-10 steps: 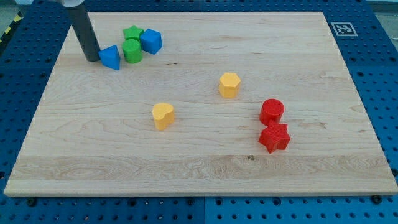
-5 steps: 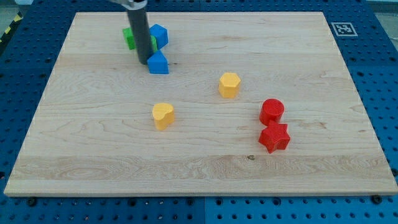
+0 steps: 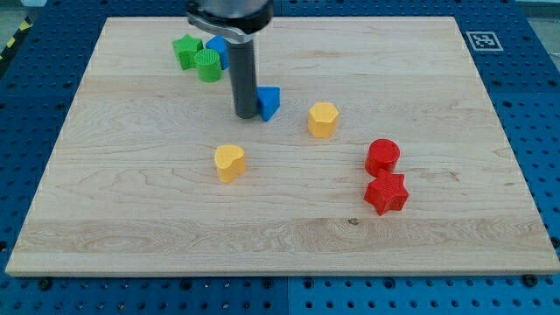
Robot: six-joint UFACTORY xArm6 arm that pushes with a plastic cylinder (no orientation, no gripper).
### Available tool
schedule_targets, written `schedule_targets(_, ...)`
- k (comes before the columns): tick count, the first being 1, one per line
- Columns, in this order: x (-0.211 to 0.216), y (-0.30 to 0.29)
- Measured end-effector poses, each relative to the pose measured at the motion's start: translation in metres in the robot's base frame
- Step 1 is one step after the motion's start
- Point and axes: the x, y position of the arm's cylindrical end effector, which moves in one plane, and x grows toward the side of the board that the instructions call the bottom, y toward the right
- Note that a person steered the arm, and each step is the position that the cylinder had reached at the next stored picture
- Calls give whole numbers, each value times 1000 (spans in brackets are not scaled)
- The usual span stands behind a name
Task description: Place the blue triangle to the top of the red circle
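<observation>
The blue triangle (image 3: 269,101) lies on the wooden board (image 3: 437,87), a little left of the yellow hexagon (image 3: 322,119). My tip (image 3: 245,115) touches the triangle's left side. The red circle (image 3: 382,157) sits toward the view's right, well right of and below the triangle, with the red star (image 3: 386,193) just beneath it.
A green star (image 3: 186,51), a green cylinder (image 3: 208,66) and a blue block (image 3: 219,50), partly hidden behind the rod, cluster at the view's top left. A yellow heart (image 3: 230,163) lies below my tip.
My tip has swept from the view's top left toward the right and down, pushing the blue triangle away from the green and blue cluster to beside the yellow hexagon.
</observation>
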Motion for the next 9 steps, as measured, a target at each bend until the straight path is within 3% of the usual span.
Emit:
schedule_targets(2,-7,35)
schedule_targets(4,-58,46)
schedule_targets(6,-69,101)
schedule_targets(7,-93,114)
schedule_targets(9,-93,146)
